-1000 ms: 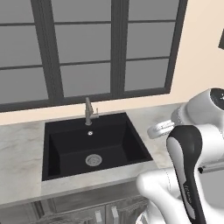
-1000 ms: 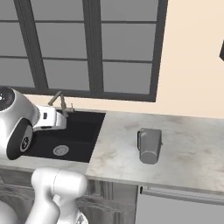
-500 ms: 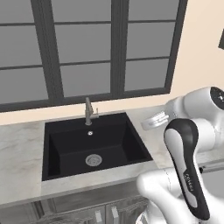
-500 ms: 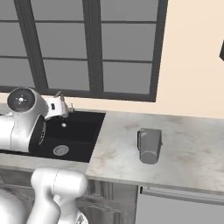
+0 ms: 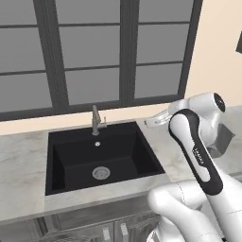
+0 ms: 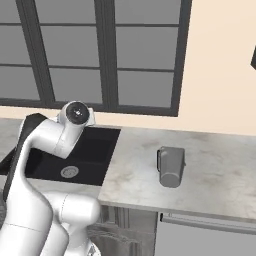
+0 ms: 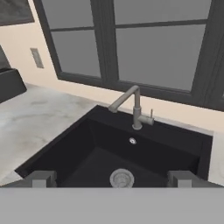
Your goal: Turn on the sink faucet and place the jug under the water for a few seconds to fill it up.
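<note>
Approach step toward sink faucet at frame centre, no water running; gripper released, fingers wide and empty; jug centre-right on counter, well apart from sink; next: reach lever.

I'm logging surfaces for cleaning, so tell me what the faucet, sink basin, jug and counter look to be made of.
The sink faucet looks like brushed metal: dull grey-bronze with a soft sheen. The sink looks like matte black composite or coated metal, since it shows no glare; its drain looks like silver metal. The jug looks like grey see-through plastic or glass. The counter looks like pale veined stone, possibly marble.
</note>
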Controlling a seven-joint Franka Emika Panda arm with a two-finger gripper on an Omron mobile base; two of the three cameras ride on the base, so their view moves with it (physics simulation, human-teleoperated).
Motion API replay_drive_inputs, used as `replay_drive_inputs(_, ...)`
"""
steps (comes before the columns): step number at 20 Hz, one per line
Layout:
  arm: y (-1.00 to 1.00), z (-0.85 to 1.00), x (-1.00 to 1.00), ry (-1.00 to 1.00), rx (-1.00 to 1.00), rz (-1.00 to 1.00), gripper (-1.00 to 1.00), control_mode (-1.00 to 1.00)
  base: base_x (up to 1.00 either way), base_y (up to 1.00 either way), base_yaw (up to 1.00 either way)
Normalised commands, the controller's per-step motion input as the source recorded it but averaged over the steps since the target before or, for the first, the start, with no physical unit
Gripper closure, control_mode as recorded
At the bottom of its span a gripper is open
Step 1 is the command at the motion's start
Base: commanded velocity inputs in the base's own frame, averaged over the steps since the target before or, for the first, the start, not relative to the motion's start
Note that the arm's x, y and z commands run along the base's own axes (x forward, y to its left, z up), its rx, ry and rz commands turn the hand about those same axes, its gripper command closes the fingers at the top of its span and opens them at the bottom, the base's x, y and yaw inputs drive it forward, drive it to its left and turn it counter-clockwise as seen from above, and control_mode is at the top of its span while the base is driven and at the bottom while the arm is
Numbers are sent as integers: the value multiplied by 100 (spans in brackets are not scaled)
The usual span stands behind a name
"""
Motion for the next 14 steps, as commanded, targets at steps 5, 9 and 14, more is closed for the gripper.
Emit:
replay_drive_inputs(5,12,-34,55,-7,8,0,-100,-100,0,0,0)
replay_drive_inputs(9,24,-36,36,-10,1,0,-100,-100,0,0,0)
replay_drive_inputs(14,11,-32,41,-9,0,-1,-100,-100,0,0,0)
